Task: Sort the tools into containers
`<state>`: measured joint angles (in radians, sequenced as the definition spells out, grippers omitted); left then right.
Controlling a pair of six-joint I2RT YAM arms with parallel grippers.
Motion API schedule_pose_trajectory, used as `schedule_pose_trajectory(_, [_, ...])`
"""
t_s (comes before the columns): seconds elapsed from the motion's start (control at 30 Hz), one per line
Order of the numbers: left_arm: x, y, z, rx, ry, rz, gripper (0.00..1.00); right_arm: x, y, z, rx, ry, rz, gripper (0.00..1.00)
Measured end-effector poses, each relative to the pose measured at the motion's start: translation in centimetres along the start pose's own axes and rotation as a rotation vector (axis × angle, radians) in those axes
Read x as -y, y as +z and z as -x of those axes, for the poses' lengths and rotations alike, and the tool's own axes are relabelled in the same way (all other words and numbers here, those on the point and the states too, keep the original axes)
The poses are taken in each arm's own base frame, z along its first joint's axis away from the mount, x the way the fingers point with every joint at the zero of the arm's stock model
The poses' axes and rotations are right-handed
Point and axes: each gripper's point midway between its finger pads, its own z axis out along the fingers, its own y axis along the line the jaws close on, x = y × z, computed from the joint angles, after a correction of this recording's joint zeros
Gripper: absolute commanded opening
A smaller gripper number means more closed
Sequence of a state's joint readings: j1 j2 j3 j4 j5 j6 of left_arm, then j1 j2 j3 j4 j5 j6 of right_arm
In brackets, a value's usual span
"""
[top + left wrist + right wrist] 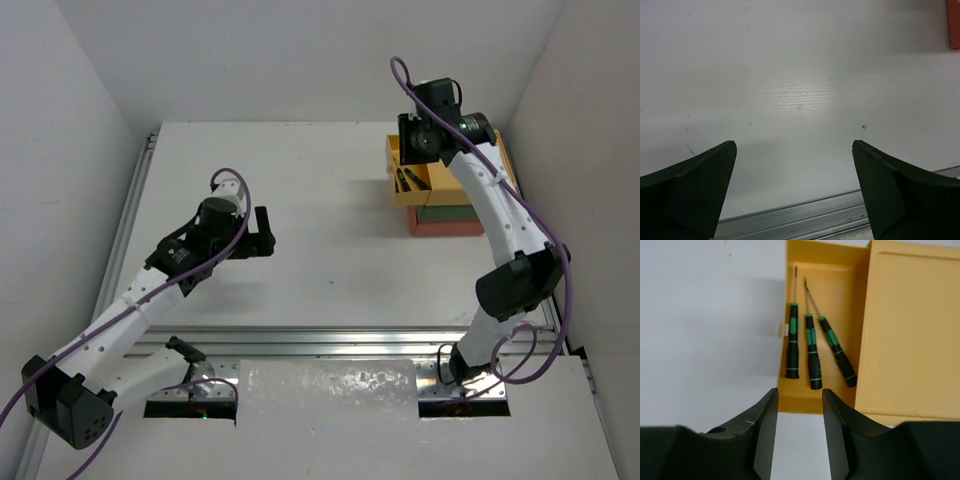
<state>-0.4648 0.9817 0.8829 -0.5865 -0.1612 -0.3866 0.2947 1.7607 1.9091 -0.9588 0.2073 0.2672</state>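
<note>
Three thin screwdrivers with black-and-green handles point(812, 352) lie side by side in the pulled-out yellow drawer point(805, 401) of the top container point(912, 335). The stack of containers point(445, 190) stands at the far right of the table, yellow over dark green point(447, 212) over red-orange point(445, 228). My right gripper point(800, 392) hovers just above the drawer's near end, jaws partly open with nothing between them; from above, the right gripper point(415, 140) sits over the drawer. My left gripper point(794, 145) is wide open over bare table at mid-left, also the left gripper point(262, 232) from above. No wrenches or knife are in view.
A metal rail point(805, 220) runs along the table's near edge below the left gripper. A corner of the red-orange box point(954, 25) shows at the left wrist view's top right. White walls enclose the table on three sides.
</note>
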Motion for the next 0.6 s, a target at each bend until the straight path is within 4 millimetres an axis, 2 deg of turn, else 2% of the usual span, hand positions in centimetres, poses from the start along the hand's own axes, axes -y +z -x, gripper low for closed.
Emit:
schedule_pose_trajectory(0.1, [0.0,-0.1,0.1,0.004,0.000,-0.002,1.00,-1.3,-1.3,0.8,0.040,0.014,0.069,0.02])
schedule_pose_trajectory(0.2, [0.1,-0.2,0.2,0.008,0.000,-0.004,1.00,-4.2,-2.1,0.4,0.061,0.000,0.174,0.00])
schedule_pose_trajectory(0.3, [0.1,-0.2,0.2,0.010,-0.001,-0.005,1.00,-8.0,-1.4,-0.6,0.047,-0.061,0.231,0.00])
schedule_pose_trajectory(0.4, [0.1,-0.2,0.3,0.012,-0.001,-0.006,1.00,-12.0,1.3,-2.3,-0.005,-0.137,0.239,0.00])
schedule_pose_trajectory(0.47, [0.1,-0.2,0.3,0.013,-0.002,-0.006,1.00,-13.5,3.9,-3.3,-0.044,-0.176,0.203,0.00])
schedule_pose_trajectory(0.5, [0.1,-0.2,0.3,0.014,-0.002,-0.005,1.00,-13.8,5.4,-3.6,-0.060,-0.189,0.173,0.00])
schedule_pose_trajectory(0.6, [0.0,-0.2,0.3,0.016,-0.002,-0.003,1.00,-12.3,9.0,-4.0,-0.095,-0.221,0.021,0.00])
